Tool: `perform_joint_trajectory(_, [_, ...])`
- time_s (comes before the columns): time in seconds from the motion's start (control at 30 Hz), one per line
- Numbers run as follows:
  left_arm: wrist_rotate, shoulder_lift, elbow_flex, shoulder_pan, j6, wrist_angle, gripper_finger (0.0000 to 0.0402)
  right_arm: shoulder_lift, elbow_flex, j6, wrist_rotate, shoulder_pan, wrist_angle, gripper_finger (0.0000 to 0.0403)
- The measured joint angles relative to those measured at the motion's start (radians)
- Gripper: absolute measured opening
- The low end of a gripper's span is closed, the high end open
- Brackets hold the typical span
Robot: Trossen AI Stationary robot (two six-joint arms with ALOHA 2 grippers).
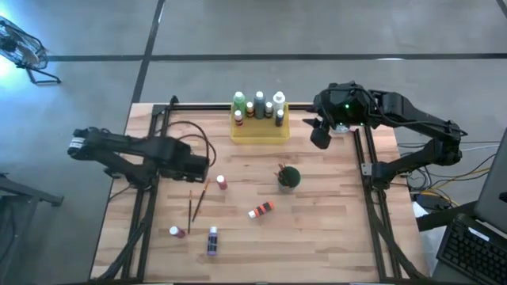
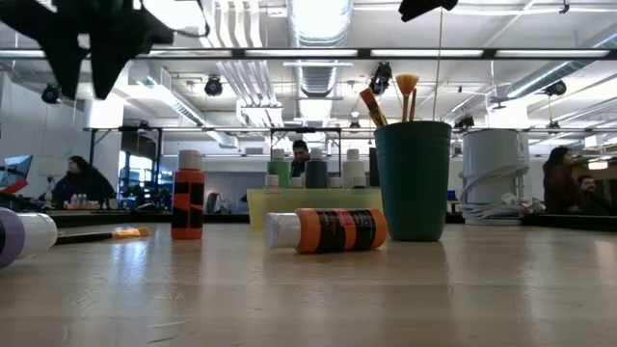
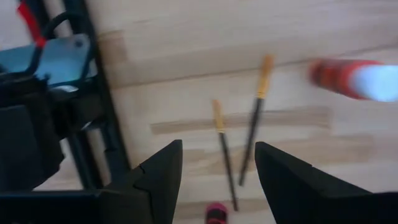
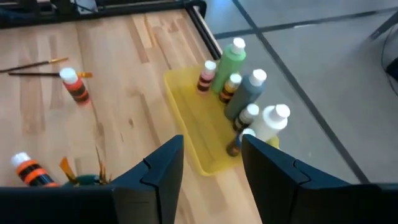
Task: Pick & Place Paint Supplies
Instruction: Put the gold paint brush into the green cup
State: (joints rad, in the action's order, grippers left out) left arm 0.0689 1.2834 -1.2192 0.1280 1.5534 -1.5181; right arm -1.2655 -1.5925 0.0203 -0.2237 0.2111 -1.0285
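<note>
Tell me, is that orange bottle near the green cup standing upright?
No, the orange bottle lies on its side on the table beside the green cup.

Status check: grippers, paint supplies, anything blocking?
Left gripper open above two paintbrushes. Right gripper open beside yellow tray. Nothing blocking.

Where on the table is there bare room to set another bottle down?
Free: the near right stretch of the table, past the orange bottle and cup; also the tray front half. Crowded: the tray's back row of bottles, and the left side around the brushes and purple bottle.
</note>
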Motion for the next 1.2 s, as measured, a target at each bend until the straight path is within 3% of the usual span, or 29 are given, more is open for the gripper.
perform_joint_trajectory(0.17, [-0.012,0.01,0.116,0.0,0.068,0.045,0.0206,0.0,0.0,-0.006,0.0,0.0,-0.008,0.0146])
perform_joint_trajectory(0.43, [-0.029,0.01,0.29,-0.001,0.085,0.317,0.0206,0.0,0.0,-0.006,0.0,0.0,-0.008,0.0125])
perform_joint_trajectory(0.57, [-0.033,0.01,0.352,0.0,0.118,0.379,0.0206,0.0,0.0,-0.005,-0.001,0.0,-0.008,0.0121])
perform_joint_trajectory(1.2, [-0.035,0.012,0.571,-0.001,0.153,0.66,0.0206,0.0,0.0,-0.021,-0.004,0.009,-0.007,0.0158])
